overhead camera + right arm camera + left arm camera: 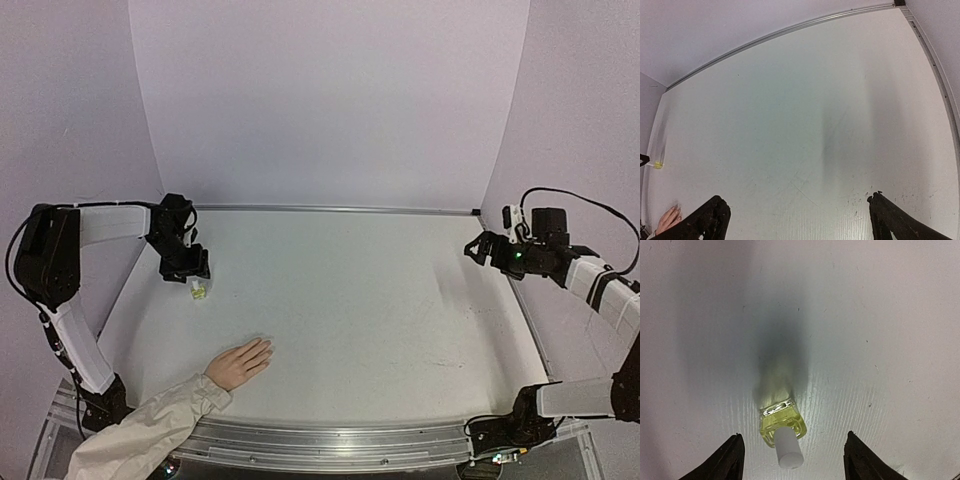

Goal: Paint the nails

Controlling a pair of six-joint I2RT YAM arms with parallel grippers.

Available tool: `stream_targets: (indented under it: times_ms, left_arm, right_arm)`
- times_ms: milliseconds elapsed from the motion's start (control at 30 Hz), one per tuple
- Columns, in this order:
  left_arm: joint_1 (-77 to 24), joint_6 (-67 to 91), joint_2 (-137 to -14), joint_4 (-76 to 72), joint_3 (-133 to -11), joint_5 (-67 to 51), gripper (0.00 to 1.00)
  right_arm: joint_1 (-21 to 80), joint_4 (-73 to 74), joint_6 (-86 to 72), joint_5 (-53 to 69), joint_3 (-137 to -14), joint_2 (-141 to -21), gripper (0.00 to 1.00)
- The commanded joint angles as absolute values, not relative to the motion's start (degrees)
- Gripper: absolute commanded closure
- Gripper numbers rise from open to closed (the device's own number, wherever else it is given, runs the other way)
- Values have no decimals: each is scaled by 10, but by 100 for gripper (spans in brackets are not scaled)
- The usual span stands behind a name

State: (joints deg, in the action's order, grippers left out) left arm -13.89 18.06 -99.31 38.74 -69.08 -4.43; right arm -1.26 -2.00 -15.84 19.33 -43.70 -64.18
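A pale peach mannequin-like hand [240, 362] with a beige sleeve [150, 432] lies flat at the table's near left; its nails are too small to make out. Its fingers also show at the bottom left of the right wrist view [669, 219]. A small yellow-green bottle with a white cap [198, 290] stands upright at the far left. My left gripper [190, 270] hovers just above it, open, with the bottle [783, 430] between its fingertips [736, 455] and apart from both. My right gripper [478, 248] is open and empty, raised at the far right.
A metal rail [340, 209] runs along the table's back edge against the pale wall. Another rail [330, 445] lines the near edge. The bottle shows as a tiny yellow spot in the right wrist view [658, 164].
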Motion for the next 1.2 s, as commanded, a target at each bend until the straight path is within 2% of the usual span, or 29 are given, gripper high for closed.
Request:
stream_targets:
  times_ms: [0,400,700,900,1033,1167]
  left_arm:
    - [-153,183,-1014,409,-735,-35,33]
    - [-171,179,-1038,428,-754,16,58]
    - [-173,174,-1051,442,-760,40,66]
    - [-175,171,-1047,444,-756,47,79]
    - [-177,170,-1050,446,-757,44,82]
    - [-180,169,-1050,449,-754,44,80]
  right_arm:
    - [-5,-44,-162,231,-433,-628,2]
    - [18,-70,-174,244,-420,-631,2]
    - [28,-74,-174,245,-418,-629,2]
    - [37,-75,-174,242,-418,-633,2]
    - [49,-74,-171,232,-420,-638,2]
    - [58,-74,-170,226,-418,-640,2]
